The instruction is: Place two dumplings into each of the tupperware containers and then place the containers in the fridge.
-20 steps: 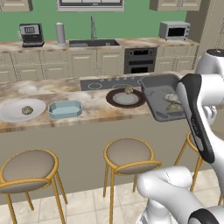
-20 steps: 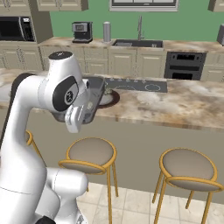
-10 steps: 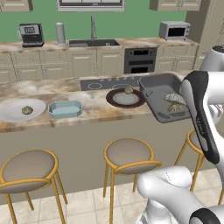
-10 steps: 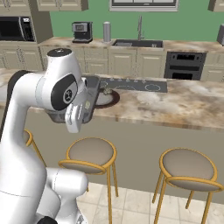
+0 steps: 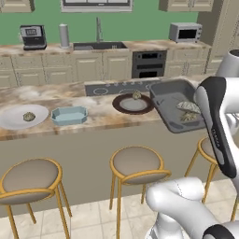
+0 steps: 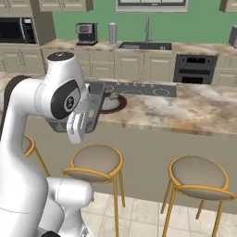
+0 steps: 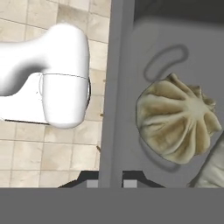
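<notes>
My gripper (image 7: 109, 183) is shut on the rim of the dark grey tupperware container (image 5: 173, 103), holding it in the air at the counter's near edge, over the floor tiles. Two dumplings lie inside it, one pleated and round (image 7: 177, 124), the other (image 7: 214, 173) at the corner of the hand view. From the right base the tub (image 6: 96, 104) shows its open inside, partly hidden, tilted against my forearm. The pale blue container (image 5: 69, 115) sits on the counter, nothing visible in it. One dumpling (image 5: 29, 116) rests on the white plate (image 5: 11, 122), another (image 5: 137, 95) on the brown plate (image 5: 126, 107). The fridge is out of view.
Bar stools (image 5: 136, 164) stand below the marble counter (image 5: 98, 119), one (image 6: 97, 159) right under the held tub. A cooktop (image 5: 105, 88) lies behind the plates. Sink, coffee machine and a black oven (image 5: 148, 64) line the far wall.
My arm has drawn the grey container a little back toward my body and lower, tilting it slightly. The things on the counter have stayed put.
</notes>
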{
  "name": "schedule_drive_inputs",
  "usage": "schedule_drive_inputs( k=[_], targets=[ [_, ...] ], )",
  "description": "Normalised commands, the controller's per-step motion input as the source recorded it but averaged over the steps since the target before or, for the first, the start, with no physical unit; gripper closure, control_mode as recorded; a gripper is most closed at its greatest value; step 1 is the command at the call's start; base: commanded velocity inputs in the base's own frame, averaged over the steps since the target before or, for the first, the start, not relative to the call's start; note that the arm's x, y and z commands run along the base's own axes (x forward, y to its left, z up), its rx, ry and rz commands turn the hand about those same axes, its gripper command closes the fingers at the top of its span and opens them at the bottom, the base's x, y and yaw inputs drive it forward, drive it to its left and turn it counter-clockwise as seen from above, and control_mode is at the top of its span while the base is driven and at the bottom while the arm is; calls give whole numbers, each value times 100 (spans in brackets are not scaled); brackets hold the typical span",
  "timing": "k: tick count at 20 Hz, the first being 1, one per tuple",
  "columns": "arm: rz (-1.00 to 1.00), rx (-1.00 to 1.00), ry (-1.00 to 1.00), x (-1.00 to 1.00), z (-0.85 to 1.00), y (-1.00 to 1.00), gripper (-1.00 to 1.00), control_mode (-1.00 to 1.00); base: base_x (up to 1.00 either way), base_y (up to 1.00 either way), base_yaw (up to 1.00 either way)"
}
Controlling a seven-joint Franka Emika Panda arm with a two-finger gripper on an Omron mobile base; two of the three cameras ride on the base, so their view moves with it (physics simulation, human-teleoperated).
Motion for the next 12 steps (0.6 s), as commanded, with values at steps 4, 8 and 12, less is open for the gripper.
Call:
schedule_drive_inputs(
  k=[4, 8, 12],
  targets=[
    [0, 0, 0, 0, 0, 0, 100, 100, -82, -12, -44],
    [0, 0, 0, 0, 0, 0, 100, 100, -56, -6, -75],
    [0, 0, 0, 0, 0, 0, 100, 100, -17, -12, -73]
  ],
)
